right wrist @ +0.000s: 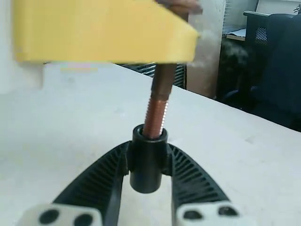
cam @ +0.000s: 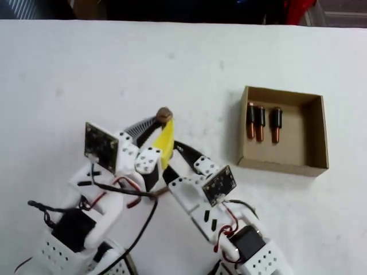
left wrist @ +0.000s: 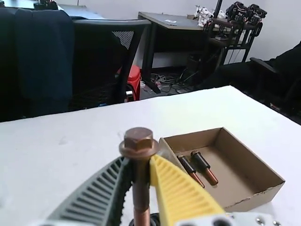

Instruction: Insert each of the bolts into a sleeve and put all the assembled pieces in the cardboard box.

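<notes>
- Yellow and grey fingers (left wrist: 178, 193) of the left hand (left wrist: 138, 160) are clamped on the shank of a copper-coloured bolt (left wrist: 138, 142). The bolt stands upright with its hexagonal head above the fingertips.
- The right hand (right wrist: 147, 153), with black ribbed fingers, sits directly below and is closed around a short black sleeve (right wrist: 146, 172), mouth upward.
- The bolt's threaded end meets the sleeve's mouth and seems to sit just inside the rim. Most of the shank is exposed between the two hands. I judge this insertion to be begun but far from seated.
- In the high view both hands meet near the middle of the white worktop (cam: 172, 63), well apart from the cardboard box (cam: 317, 132) off to the side.
- The box holds three assembled pieces (cam: 260, 121), each a copper bolt with a black sleeve on it. They lie side by side against one wall, so that share of the task looks done.
- What remains for this pair, as I read it:
  - push the bolt fully down into the sleeve
  - let one hand release
  - carry the joined piece over to the box and set it beside the others
- The box has bare floor beside the three pieces, so room for a fourth should be no trouble.
- The arms cover part of the worktop, so I cannot tell whether further loose bolts or sleeves wait there. This pair may be the last, or it may not.
</notes>
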Controlling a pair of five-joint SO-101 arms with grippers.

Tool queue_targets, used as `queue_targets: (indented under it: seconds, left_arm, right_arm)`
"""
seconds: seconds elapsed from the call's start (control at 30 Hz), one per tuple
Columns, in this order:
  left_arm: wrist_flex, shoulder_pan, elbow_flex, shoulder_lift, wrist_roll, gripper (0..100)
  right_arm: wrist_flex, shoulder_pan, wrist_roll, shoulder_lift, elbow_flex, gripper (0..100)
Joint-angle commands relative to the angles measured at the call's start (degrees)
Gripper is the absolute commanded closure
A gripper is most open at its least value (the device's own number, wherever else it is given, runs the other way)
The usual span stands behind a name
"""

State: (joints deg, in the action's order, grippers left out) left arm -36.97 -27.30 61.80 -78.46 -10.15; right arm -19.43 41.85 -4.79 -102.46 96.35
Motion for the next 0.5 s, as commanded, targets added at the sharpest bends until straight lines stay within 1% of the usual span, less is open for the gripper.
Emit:
queue_targets:
  seconds: [0.0, 0.13, 0.37, 0.47]
  left_arm:
    - [1.7, 0.6, 0.4, -1.0, 0.6, 98]
    - [1.2, 0.6, 0.5, -1.0, 0.5, 98]
    - [-3.5, 0.5, 3.5, -1.0, 0.5, 98]
    - [-4.0, 0.5, 5.2, -1.0, 0.5, 98]
  right_arm:
    - [-0.1, 0.7, -0.9, -0.7, 0.5, 98.1]
    - [-0.1, 0.7, -0.9, -0.7, 0.5, 98.1]
    - [-0.1, 0.7, -0.9, -0.7, 0.5, 98.1]
    - [-0.1, 0.7, -0.9, -0.7, 0.5, 98.1]
